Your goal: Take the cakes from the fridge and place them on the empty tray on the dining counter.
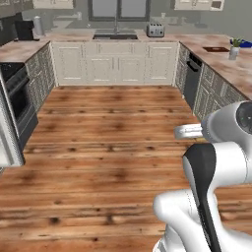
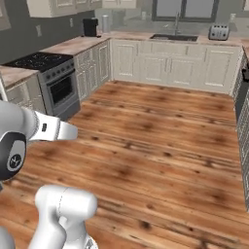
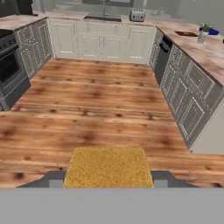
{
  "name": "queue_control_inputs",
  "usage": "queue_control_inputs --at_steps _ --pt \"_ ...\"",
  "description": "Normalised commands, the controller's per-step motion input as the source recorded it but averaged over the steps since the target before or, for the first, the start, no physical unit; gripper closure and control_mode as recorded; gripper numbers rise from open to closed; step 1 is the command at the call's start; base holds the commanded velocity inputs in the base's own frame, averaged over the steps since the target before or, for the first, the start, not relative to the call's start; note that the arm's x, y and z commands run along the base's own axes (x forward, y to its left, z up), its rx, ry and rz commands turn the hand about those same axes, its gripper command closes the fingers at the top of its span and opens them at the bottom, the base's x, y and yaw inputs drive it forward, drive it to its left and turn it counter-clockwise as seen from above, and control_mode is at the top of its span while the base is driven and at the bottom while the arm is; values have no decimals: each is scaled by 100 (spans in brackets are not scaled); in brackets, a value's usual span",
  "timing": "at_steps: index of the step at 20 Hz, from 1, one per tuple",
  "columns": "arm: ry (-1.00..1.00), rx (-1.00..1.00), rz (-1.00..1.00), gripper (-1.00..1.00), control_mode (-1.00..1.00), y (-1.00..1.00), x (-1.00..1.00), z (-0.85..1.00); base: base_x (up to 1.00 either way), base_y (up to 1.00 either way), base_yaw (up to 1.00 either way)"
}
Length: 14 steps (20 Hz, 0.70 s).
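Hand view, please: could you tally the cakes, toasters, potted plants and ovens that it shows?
cake: 1
toaster: 1
potted plant: 1
oven: 1
Total: 4

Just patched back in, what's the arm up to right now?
The end effector is carrying the tan-golden cake, clamped between its fingers. The robot stands over the wooden floor, facing the sink and toaster along the far cream cabinets. The stove sits to the left.
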Motion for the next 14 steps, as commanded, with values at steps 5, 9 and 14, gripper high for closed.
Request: queue_control_inputs --at_steps 5,9,14 --pt "0 0 0 100 100 0 0 0 -15 0 -31" --pt "0 0 0 100 100 0 0 0 -2 -13 -29" --pt "0 0 0 100 100 0 0 0 0 -35 -26"
